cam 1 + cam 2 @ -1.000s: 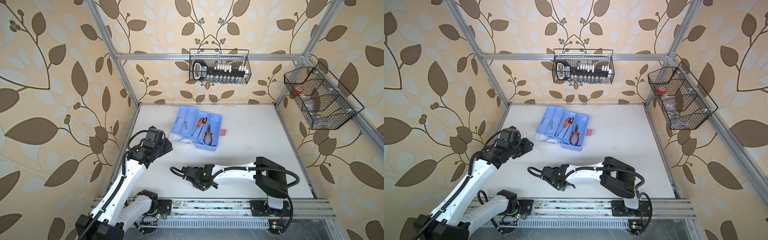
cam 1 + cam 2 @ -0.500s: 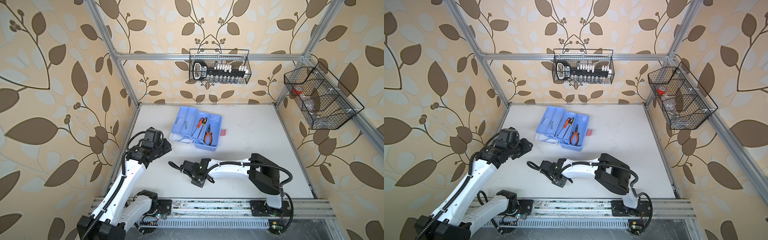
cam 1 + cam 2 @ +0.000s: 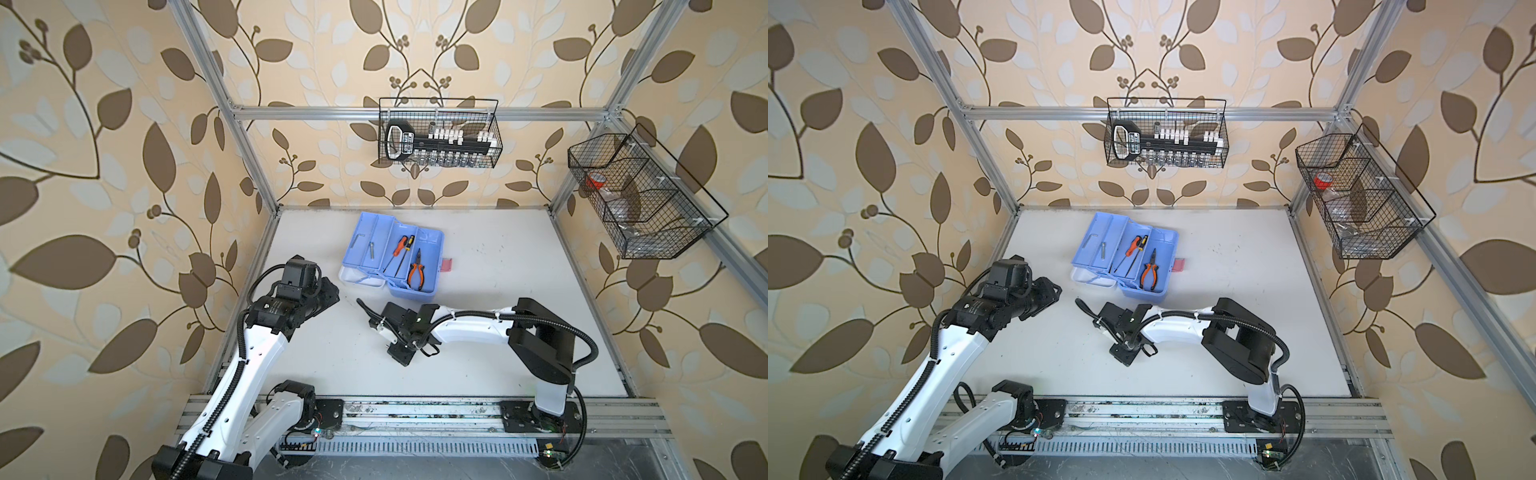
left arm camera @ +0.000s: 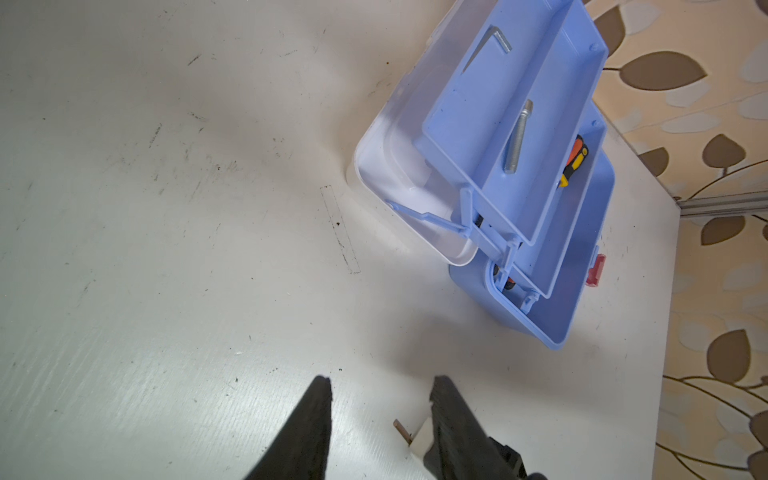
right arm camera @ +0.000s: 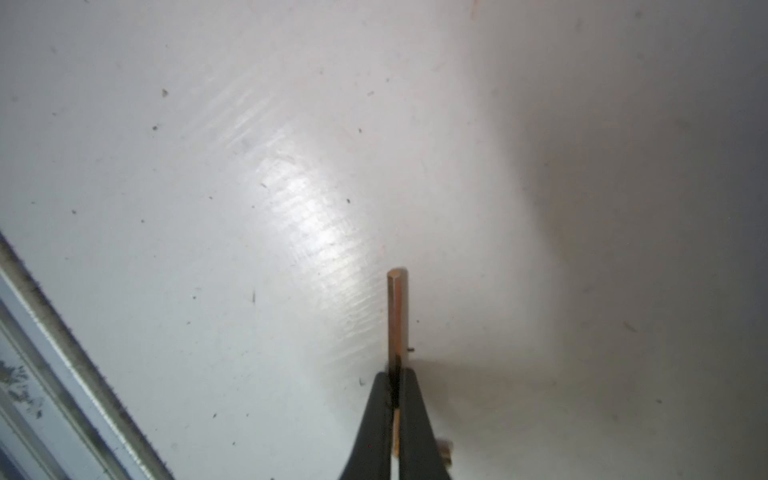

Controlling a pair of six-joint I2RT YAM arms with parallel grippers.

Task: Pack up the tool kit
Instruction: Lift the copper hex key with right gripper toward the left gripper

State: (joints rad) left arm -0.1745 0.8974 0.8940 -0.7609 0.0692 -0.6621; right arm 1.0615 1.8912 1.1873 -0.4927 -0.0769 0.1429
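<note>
Setting: white tabletop (image 3: 519, 257) is enclosed by leaf-patterned walls, with a wire basket (image 3: 496, 133) hung on the back wall.
Changed since a second ago: the right gripper (image 5: 395, 378) is now clamped where it was looser; its wrist is turned and drawn slightly away from the front rail (image 3: 415, 409). The left arm (image 3: 257, 345) is shifted slightly toward the side wall. Nothing in the tool kit (image 3: 430, 245) is moved.
Right grasp: a bronze hex key (image 5: 397, 311) is pinched between the black fingers (image 5: 380, 415), its shaft left projecting past the tips above bare table.
Left grasp: the left gripper (image 4: 380, 386) is held slack over the table, fingers parted, nothing caught between them.
Kit position: the tool kit is laid open toward the back of the table, tiers fanned out, white lid (image 3: 359, 280) folded down at its left. It is set near the right gripper, on the far side, and farther back and to the right of the left gripper.
Contents: a grey hex key (image 3: 358, 239) and a bolt (image 3: 371, 249) are lodged in the top tray, two screwdrivers (image 3: 399, 247) in the middle tray, orange-black pliers (image 3: 415, 272) in the base.
</note>
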